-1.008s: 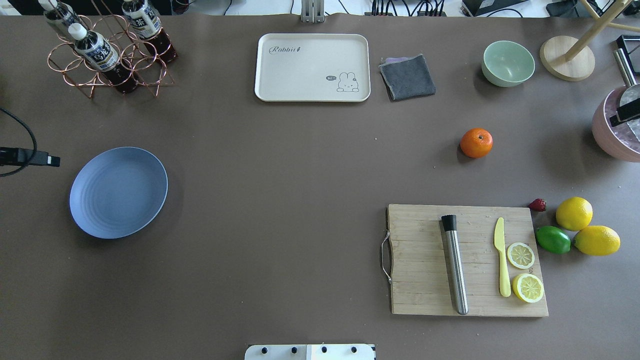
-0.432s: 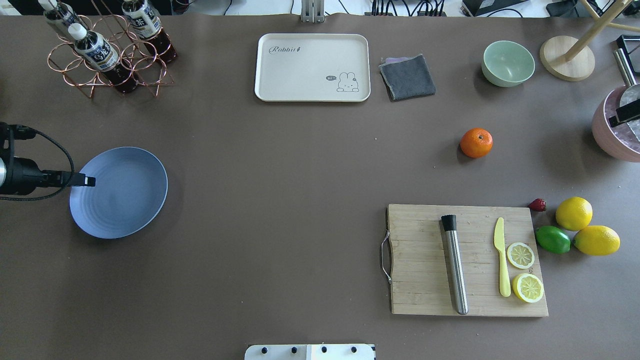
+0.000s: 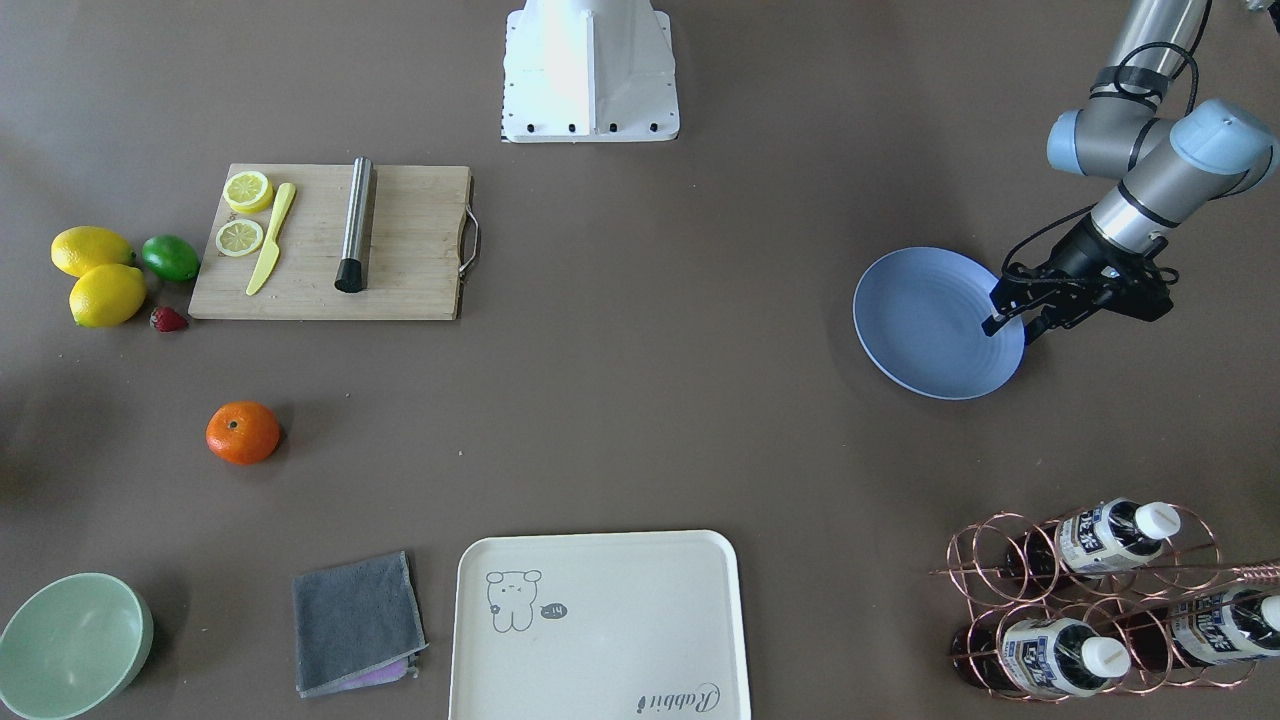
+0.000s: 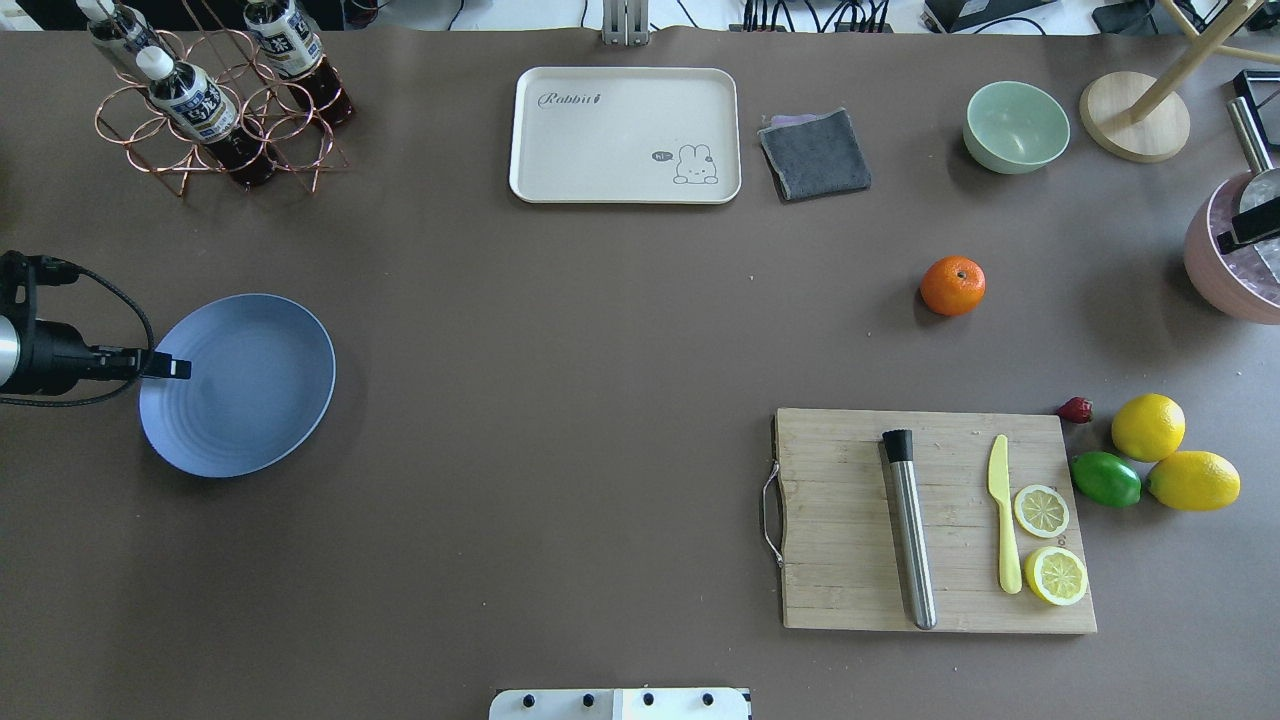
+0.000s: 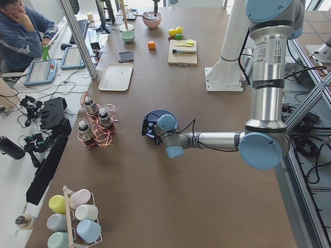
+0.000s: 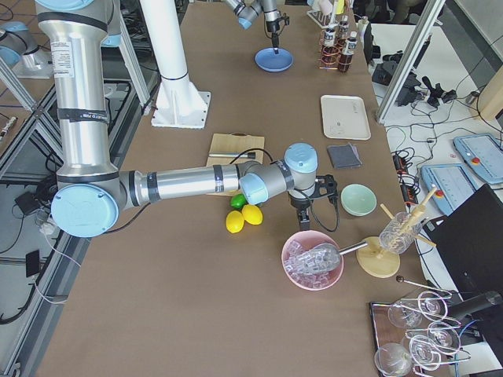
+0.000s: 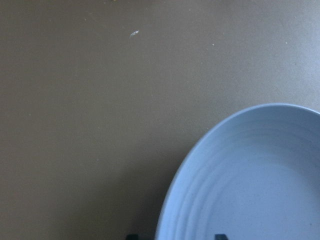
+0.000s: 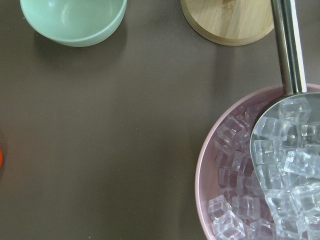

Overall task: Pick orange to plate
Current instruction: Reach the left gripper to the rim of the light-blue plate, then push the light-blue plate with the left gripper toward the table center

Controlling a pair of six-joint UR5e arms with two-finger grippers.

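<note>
Hazard: the small, round, bright-orange fruit, the orange (image 4: 952,285), lies on the table beyond the bamboo cutting board (image 4: 850,520) and would likely roll under an off-centre pinch. Mistaking neighbouring fruit for it is a second risk.

Counts:
- Beside the board: two whole yellow lemons (image 4: 1148,427) and one green lime (image 4: 1106,479).
- Beyond the board: one orange.
- Well apart from the board, on the robot's left: one matte blue-lavender round plate (image 4: 250,420).

The left gripper (image 3: 1010,330) hovers at the plate's rim, fingers parted and holding nothing. The right gripper (image 6: 303,216) is open, though how far cannot be told.

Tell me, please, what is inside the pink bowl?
The pink bowl holds clear ice cubes and a metal scoop, itself loaded with cubes. Whatever lies beneath the ice is covered.
</note>
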